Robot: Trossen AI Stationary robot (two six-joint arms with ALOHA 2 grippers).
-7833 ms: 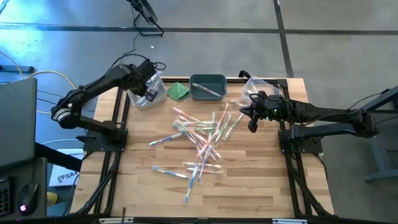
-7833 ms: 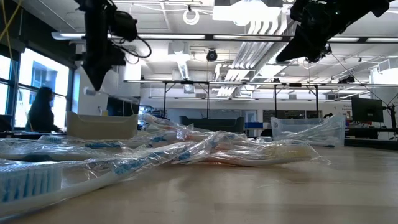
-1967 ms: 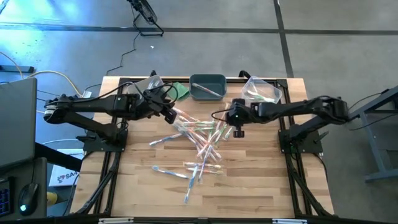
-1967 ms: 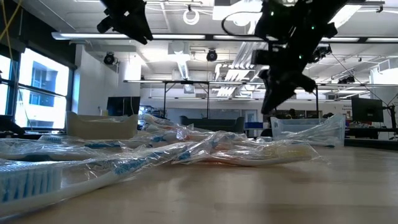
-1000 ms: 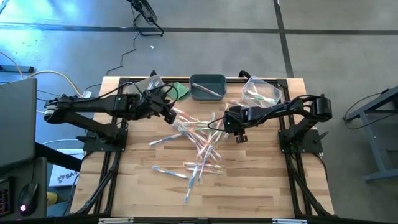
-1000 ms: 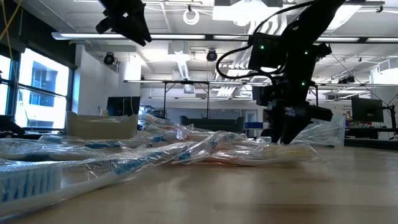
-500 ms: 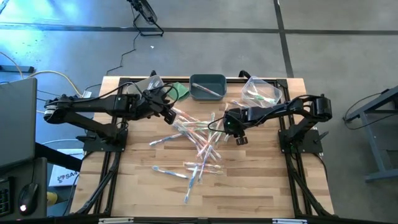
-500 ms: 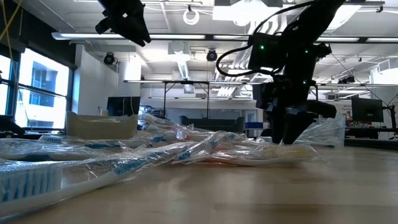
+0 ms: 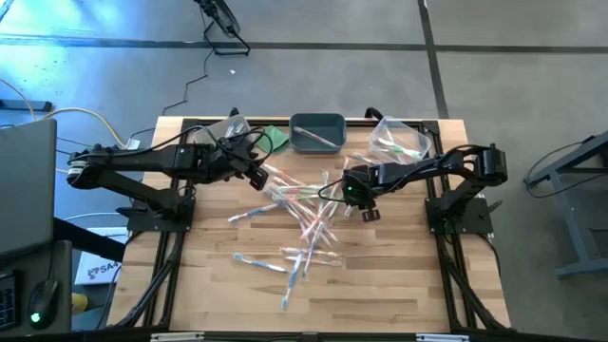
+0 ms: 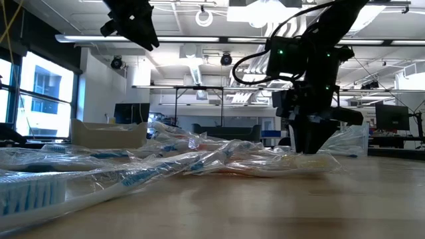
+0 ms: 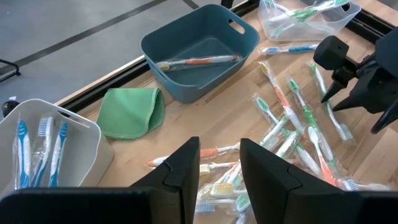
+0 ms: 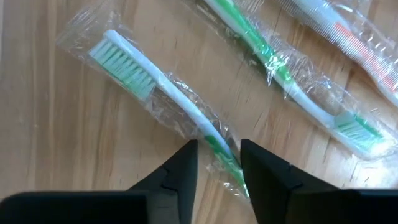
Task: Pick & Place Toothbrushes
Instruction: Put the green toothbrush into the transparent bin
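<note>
The right gripper [image 12: 217, 163] has its fingers straddling the handle of a wrapped green toothbrush [image 12: 163, 121] on the wooden bench [image 9: 399, 275], the gap narrow but not yet seen to pinch it, so whether it has a grip cannot be told. In the high view this gripper [image 9: 355, 198] sits at the right-hand fringe of the loose pile of toothbrushes [image 9: 304, 223] scattered over the middle of the bench, and the low view shows its tips [image 10: 307, 147] down among the crinkled wrappers at bench level. The left gripper [image 11: 219, 163] hovers above the pile's back-left part with its fingers slightly spread and nothing between them (it appears to be waiting). Sorting looks to be at an early stage, as far as can be judged: the blue bin [image 9: 317, 133] at the back edge holds a single pink-orange brush [image 11: 198, 61], the clear bin [image 9: 397, 141] near the back right corner holds a few green ones [image 11: 298, 11], and the white bin [image 11: 43, 149] towards the back left holds several blue ones [image 11: 23, 144]. A folded green cloth [image 9: 272, 139] lies between the white and blue bins. A good many wrapped brushes remain on the wood, some crossing one another in the centre and a few lying apart nearer the front edge, so most of the job appears left to do.
</note>
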